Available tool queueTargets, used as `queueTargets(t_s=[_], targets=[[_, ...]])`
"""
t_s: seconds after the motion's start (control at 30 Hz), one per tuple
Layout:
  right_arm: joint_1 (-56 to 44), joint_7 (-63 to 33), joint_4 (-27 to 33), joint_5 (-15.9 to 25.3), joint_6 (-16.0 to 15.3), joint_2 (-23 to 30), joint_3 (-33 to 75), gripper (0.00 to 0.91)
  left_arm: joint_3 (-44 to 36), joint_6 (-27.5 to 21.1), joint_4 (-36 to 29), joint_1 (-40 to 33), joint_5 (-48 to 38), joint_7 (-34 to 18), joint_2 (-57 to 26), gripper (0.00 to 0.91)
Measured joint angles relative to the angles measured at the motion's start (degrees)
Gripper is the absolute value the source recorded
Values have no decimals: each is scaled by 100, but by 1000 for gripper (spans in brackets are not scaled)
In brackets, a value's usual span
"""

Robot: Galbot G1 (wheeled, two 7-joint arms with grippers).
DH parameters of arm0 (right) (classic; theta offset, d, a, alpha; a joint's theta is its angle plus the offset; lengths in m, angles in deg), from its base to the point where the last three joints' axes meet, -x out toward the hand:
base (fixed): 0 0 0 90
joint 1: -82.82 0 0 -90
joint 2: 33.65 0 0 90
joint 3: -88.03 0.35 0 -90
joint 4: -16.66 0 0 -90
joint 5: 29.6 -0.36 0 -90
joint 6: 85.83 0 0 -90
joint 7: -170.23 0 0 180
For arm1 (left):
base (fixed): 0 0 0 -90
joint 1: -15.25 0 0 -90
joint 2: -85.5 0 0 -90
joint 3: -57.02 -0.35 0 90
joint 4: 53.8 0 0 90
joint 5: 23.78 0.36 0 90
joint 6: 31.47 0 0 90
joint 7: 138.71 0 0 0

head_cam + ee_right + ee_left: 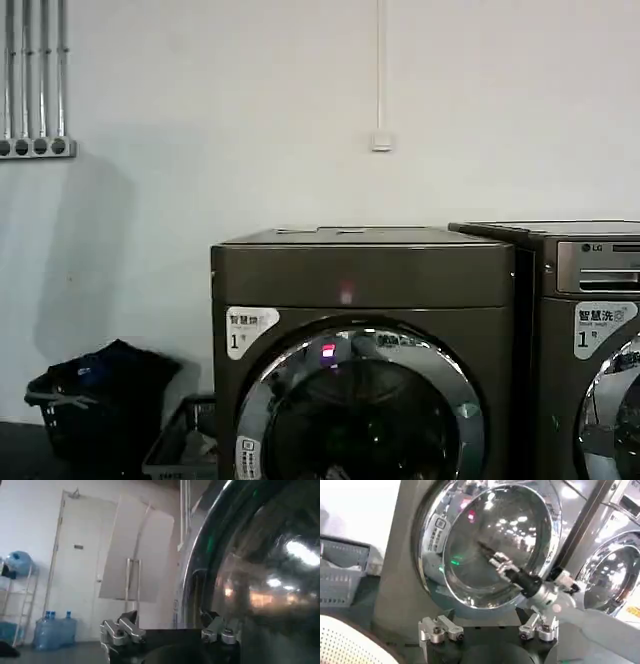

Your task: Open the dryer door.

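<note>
The dryer door (362,405) sits flush in the front of the dryer (362,275), apparently closed, so opening looks not yet begun, while the right gripper (172,631), jaws spread, hovers right beside its chrome rim and the left gripper (489,630), jaws spread too, faces the glass from farther back.

You see the left gripper (489,630), fingers spread apart, below the closed dryer door (485,540). The right gripper (495,562) reaches across the door glass. A grey basket (342,572) stands beside the dryer (395,580).
</note>
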Motion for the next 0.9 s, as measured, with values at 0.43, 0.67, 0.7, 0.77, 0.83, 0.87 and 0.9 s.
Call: queueTargets(t_s=[0.43,0.67,0.7,0.77,0.83,0.87,0.9], targets=[[48,336,44,-33,-156,61,-59,907,14,0,9,-30,5,0,-11,907],[9,755,-143,-198,-315,-97,-96,907,26,0,-42,-7,22,-1,-26,907],[-1,805,-182,-219,-327,-129,-98,907,29,0,-52,-8,19,-1,-29,907],[-19,871,-263,-266,-352,-208,-110,907,30,0,-56,-13,17,0,-31,907],[-32,918,-330,-320,-366,-283,-122,907,30,0,-55,-18,17,-1,-31,907],[-43,958,-365,-341,-374,-319,-123,907,29,0,-55,-18,17,-1,-31,907],[-54,999,-403,-358,-387,-365,-124,907,29,0,-55,-18,16,-1,-31,907]])
